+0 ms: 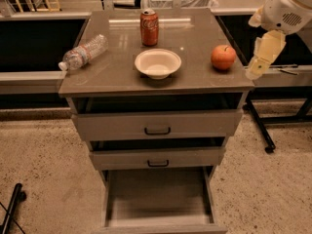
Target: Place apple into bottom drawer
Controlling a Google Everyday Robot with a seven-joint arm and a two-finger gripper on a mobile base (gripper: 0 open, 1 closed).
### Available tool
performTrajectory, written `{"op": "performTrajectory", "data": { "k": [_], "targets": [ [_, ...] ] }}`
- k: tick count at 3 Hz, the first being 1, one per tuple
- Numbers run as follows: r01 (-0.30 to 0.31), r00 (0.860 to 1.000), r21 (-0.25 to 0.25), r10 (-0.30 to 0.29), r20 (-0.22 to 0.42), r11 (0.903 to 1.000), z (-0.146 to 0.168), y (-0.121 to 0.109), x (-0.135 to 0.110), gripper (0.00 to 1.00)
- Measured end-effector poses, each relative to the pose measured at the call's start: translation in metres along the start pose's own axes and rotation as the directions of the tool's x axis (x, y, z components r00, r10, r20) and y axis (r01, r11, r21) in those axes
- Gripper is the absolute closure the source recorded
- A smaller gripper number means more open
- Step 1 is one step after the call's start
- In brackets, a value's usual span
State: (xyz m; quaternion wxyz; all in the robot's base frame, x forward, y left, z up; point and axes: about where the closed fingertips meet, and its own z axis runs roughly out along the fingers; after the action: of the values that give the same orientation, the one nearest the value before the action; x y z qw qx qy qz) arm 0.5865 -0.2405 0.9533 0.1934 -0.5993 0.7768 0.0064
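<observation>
The apple (223,57), round and red-orange with a short dark stem, sits on the right side of the grey cabinet top (117,74). My gripper (257,65) hangs from the white arm at the upper right, just past the top's right edge and to the right of the apple, not touching it. The bottom drawer (158,199) is pulled out at the foot of the cabinet, a shallow pale grey tray with nothing in it.
A white bowl (157,63) sits mid-top, a red soda can (149,27) behind it, a plastic water bottle (84,52) lying at the left. The top drawer (157,125) and middle drawer (157,157) are shut. A black table leg (258,126) stands at right.
</observation>
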Motion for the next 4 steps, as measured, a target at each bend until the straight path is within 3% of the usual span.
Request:
{"op": "performTrajectory", "data": {
  "k": [2, 3, 4],
  "targets": [
    [-0.135, 0.983, 0.029, 0.131, 0.13, 0.9904, 0.066, -0.073, 0.009, 0.0],
    [-0.218, 0.955, 0.024, 0.208, 0.211, 0.9756, 0.096, -0.094, 0.011, 0.0],
    [-0.287, 0.917, -0.003, 0.275, 0.29, 0.9581, 0.121, -0.107, 0.01, 0.0]
  ]
}}
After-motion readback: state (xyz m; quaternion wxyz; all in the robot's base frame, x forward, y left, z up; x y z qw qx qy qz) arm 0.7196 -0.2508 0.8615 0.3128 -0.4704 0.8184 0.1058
